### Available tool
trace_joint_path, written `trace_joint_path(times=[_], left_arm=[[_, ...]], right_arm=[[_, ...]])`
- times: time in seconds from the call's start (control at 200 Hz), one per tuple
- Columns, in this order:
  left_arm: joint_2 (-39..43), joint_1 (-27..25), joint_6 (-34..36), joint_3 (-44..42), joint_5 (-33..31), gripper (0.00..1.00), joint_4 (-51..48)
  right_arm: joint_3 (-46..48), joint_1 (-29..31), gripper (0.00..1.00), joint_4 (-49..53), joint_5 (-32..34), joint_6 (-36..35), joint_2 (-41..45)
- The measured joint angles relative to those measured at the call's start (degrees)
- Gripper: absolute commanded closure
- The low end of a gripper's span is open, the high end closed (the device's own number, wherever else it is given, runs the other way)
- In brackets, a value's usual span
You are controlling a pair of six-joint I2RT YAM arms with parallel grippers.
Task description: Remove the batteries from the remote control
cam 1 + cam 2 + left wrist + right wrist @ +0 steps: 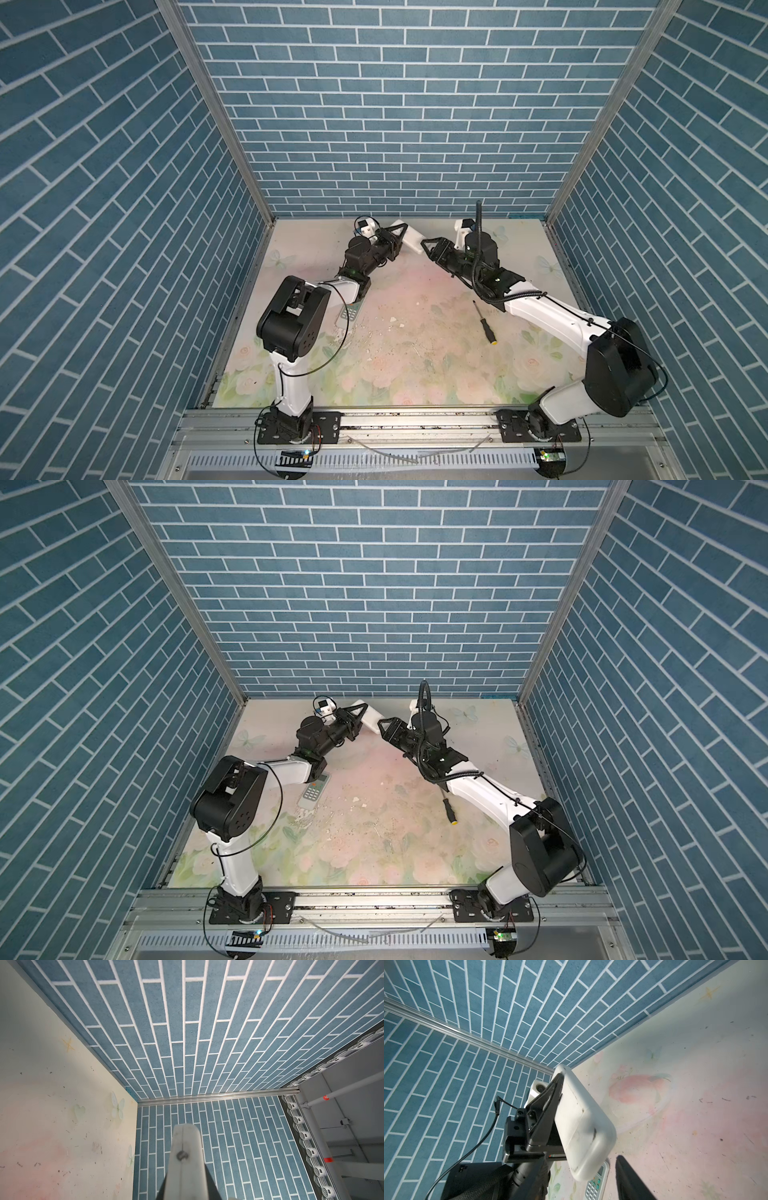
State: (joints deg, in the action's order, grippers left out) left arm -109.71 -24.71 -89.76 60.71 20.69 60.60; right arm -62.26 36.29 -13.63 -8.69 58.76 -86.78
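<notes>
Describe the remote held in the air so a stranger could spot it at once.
Over the floral table, look toward the blue brick back wall. There the left gripper clamps a white remote in mid-air. Unlike the keypad remote lying flat beneath the left arm, it is raised and shows no buttons.

The left arm [340,289] reaches toward the back, its left gripper [401,231] raised and clamped across a white remote [412,241]. The right arm [540,309] stretches inward, the right gripper [424,245] pointing at the left one with jaws parted.
</notes>
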Motion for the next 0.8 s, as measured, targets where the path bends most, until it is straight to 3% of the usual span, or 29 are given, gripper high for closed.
trace_joint_path(times=[0.32, 0.8], left_arm=[[0.00, 0.11, 0.00, 0.02, -1.33, 1.00, 0.13], [0.00, -0.57, -0.04, 0.68, -0.07, 1.00, 0.61]], right_arm=[[-2.69, -0.20, 0.56, 1.25, -0.55, 0.96, -2.25], [-3.76, -0.20, 0.57, 2.73, -0.61, 1.03, -3.48]])
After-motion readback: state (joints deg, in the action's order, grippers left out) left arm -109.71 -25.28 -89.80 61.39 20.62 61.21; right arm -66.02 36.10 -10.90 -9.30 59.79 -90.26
